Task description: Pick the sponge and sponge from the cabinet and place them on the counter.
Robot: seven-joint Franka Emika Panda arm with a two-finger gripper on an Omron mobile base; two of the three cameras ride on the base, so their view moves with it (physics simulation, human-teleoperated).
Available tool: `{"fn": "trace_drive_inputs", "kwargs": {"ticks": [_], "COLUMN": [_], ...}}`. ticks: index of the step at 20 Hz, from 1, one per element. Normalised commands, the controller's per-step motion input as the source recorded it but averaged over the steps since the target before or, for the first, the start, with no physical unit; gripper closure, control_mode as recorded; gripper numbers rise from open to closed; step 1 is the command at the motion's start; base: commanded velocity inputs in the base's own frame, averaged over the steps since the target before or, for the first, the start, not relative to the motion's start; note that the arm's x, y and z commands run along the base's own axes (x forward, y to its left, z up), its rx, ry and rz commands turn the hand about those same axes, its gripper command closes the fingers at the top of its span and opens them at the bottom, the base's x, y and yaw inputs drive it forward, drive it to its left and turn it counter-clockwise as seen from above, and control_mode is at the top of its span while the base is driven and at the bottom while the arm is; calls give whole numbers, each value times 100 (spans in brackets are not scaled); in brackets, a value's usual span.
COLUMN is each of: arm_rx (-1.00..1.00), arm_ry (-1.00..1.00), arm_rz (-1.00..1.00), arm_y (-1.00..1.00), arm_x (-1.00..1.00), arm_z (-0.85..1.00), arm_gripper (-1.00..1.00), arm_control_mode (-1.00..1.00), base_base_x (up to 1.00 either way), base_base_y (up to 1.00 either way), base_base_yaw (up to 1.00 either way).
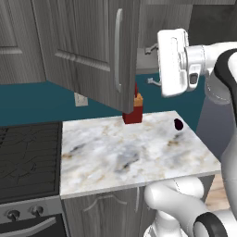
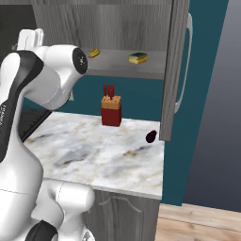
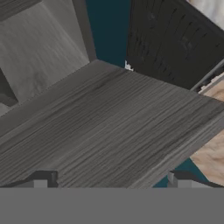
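Note:
The rectangular yellow sponge with a dark green top lies on the grey shelf of the open dark grey cabinet. The tan-yellow sponge is visible. My gripper hangs at shelf height in front of the cabinet opening, just right of the swung-out left door. It is well to the left of the sponge. In the hand view the gripper is open, its fingertips wide apart with nothing between them, facing a wood-grain door panel. The marble counter lies below.
A banana lies on the shelf left of the sponge. A red knife block and a small dark object stand on the counter. The right door hangs open. The black stovetop is to the counter's left.

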Motion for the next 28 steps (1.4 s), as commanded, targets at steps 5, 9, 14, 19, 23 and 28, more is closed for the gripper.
{"fn": "trace_drive_inputs", "kwargs": {"ticks": [5, 9, 14, 19, 23, 28], "arm_rx": [0, 0, 0, 0, 0, 0], "arm_ry": [-2, -3, -5, -6, -2, -7], "arm_rz": [5, 8, 9, 10, 8, 9], "arm_y": [16, 10, 12, 31, 42, 47], "arm_x": [39, 35, 8, -1, 0, -17], "arm_z": [-3, -3, 0, 0, 0, 0], "arm_gripper": [-100, -100, -100, -100, -100, -100], "arm_control_mode": [-100, -100, -100, -100, -100, -100], "base_base_x": [0, 0, 0, 0, 0, 0], "base_base_y": [0, 0, 0, 0, 0, 0], "base_base_yaw": [0, 0, 0, 0, 0, 0]}}
